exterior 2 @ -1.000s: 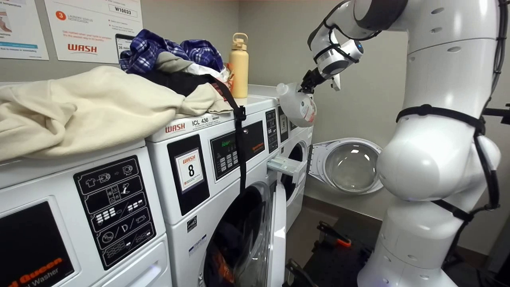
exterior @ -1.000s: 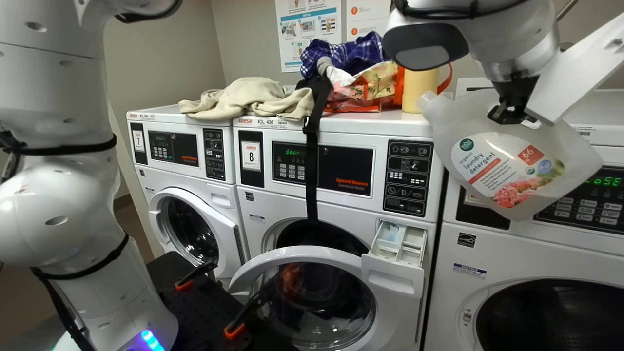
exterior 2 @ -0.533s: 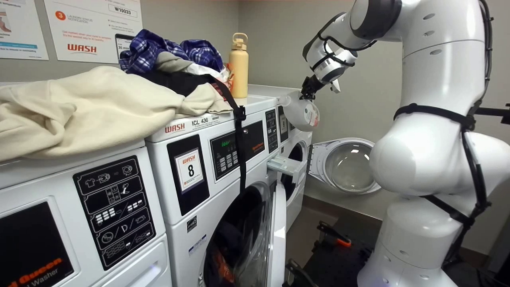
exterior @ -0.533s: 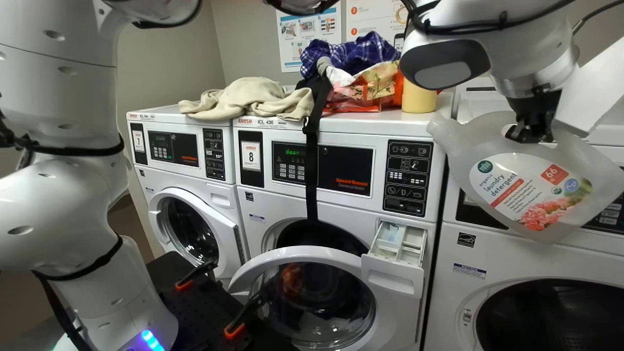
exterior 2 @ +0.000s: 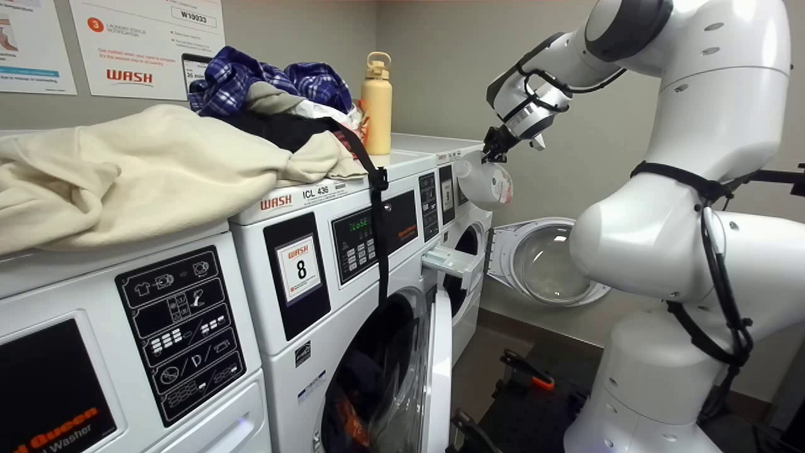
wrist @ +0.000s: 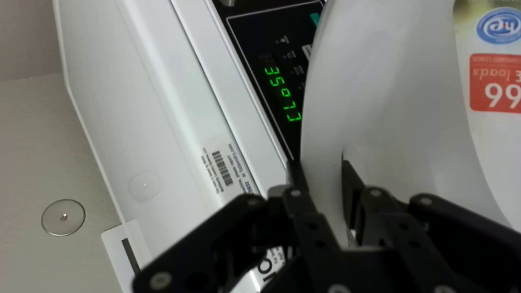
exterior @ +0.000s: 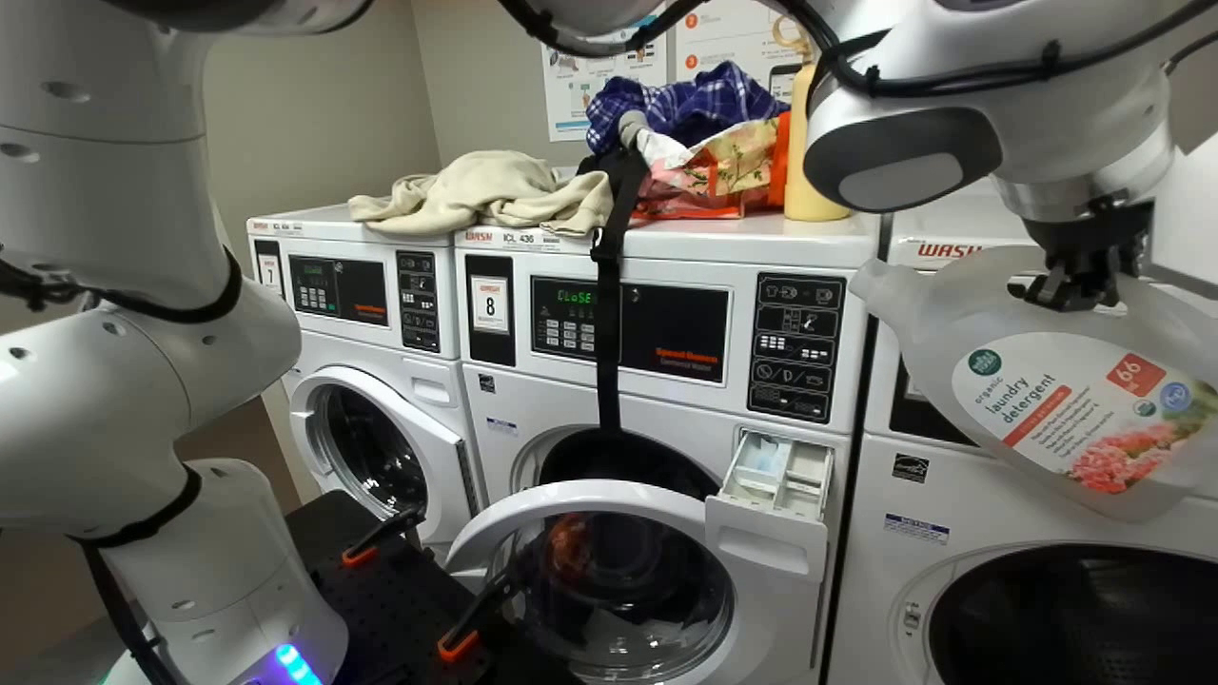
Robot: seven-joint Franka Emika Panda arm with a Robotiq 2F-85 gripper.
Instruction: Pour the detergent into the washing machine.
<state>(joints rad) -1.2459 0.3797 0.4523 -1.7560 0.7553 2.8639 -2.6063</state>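
Note:
The detergent, a large white jug with an orange, green and blue label, hangs tilted in the air. Its spout points left toward washer 8; I cannot tell if a cap is on. The jug also shows in an exterior view and the wrist view. My gripper is shut on the jug's handle; in the wrist view the fingers stand on both sides of it. The washing machine, number 8, has its round door open and its detergent drawer pulled out, left of and below the jug.
Washer 9 stands behind and below the jug, its door open. A yellow bottle, a pile of clothes and a cream garment lie or stand on the machines. A black strap hangs down washer 8's front.
My gripper has moved right and down with the jug in an exterior view, and the jug looks larger there. Washer 8's display has changed from "door" to "close".

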